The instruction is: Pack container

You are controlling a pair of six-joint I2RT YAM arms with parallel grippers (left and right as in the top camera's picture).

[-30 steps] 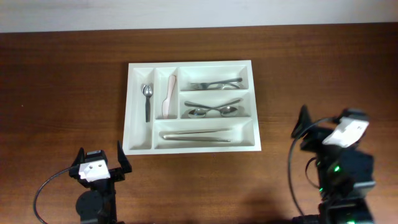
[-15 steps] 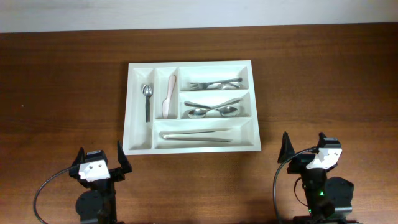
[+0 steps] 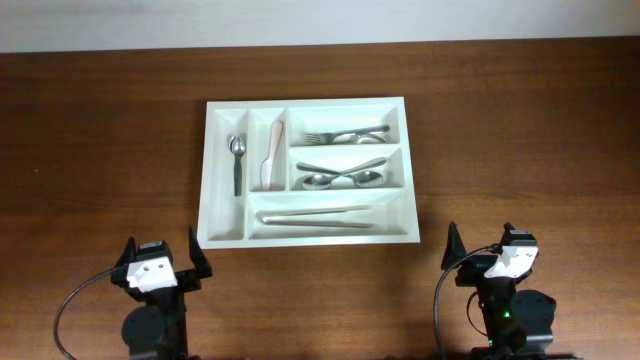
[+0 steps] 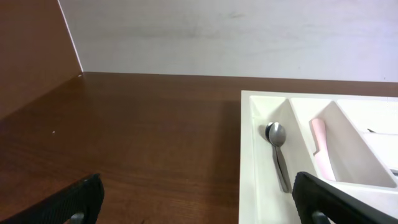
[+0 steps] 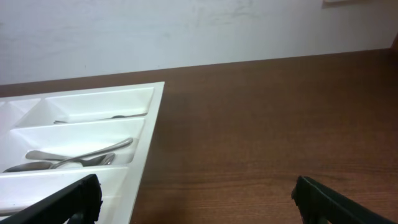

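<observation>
A white cutlery tray (image 3: 212, 170) lies mid-table, and shows in the left wrist view (image 4: 252, 162) and the right wrist view (image 5: 146, 162). It holds a spoon (image 3: 238, 160), a pale pink knife (image 3: 271, 158), forks (image 3: 350, 133), two spoons (image 3: 345, 178) and long utensils (image 3: 315, 216). My left gripper (image 3: 160, 262) is open and empty near the front edge, left of the tray. My right gripper (image 3: 483, 250) is open and empty near the front edge, right of the tray.
Brown wooden table (image 3: 520, 120) all round the tray. A white wall (image 4: 249, 31) runs along the far edge. Black cables (image 3: 70, 305) loop beside each arm base.
My right arm has drawn back left and toward the front edge and settled low. The left arm and the tray's contents have not moved.
</observation>
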